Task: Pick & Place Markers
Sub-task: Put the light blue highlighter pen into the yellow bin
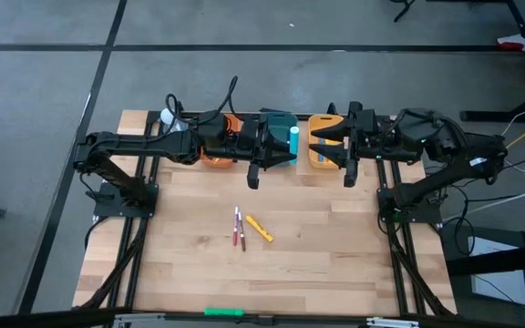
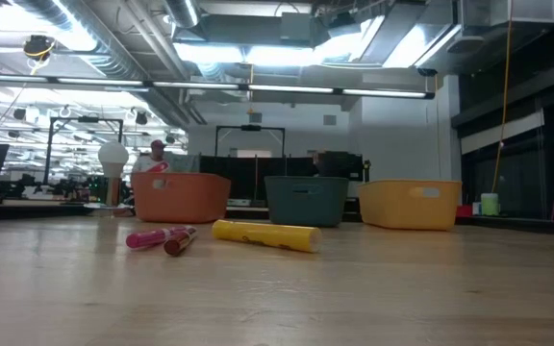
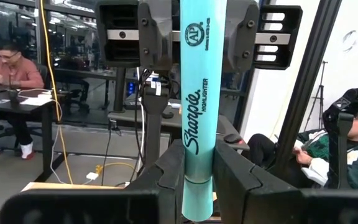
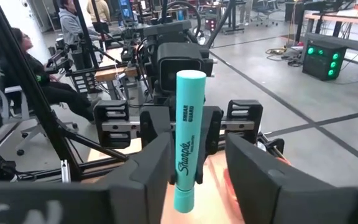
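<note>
A teal highlighter marker (image 3: 201,93) stands nearly upright in the air between my two grippers, over the gap between the teal bin (image 1: 279,121) and the yellow bin (image 1: 322,157). My left gripper (image 3: 199,171) is shut on it. My right gripper (image 4: 197,171) faces it from the table's right, open, with its fingertips just short of the marker. On the table lie two pink-red markers (image 1: 239,228) and a yellow marker (image 1: 259,228), flat on their sides. The low view shows neither gripper. My left gripper pinches the teal marker's lower part (image 3: 199,155) between its two fingers (image 3: 166,180). The fingers come level from the table's left and lie across the marker. The marker is lifted clear and upright, cap end down. My right gripper: its fingers stand close to the marker but do not touch it.
Orange bin (image 2: 181,197), teal bin (image 2: 306,200) and yellow bin (image 2: 410,204) stand in a row along the table's far edge. A bright green stick (image 1: 223,312) lies at the near edge. People sit in the room beyond the table. Bare wood surrounds the loose markers.
</note>
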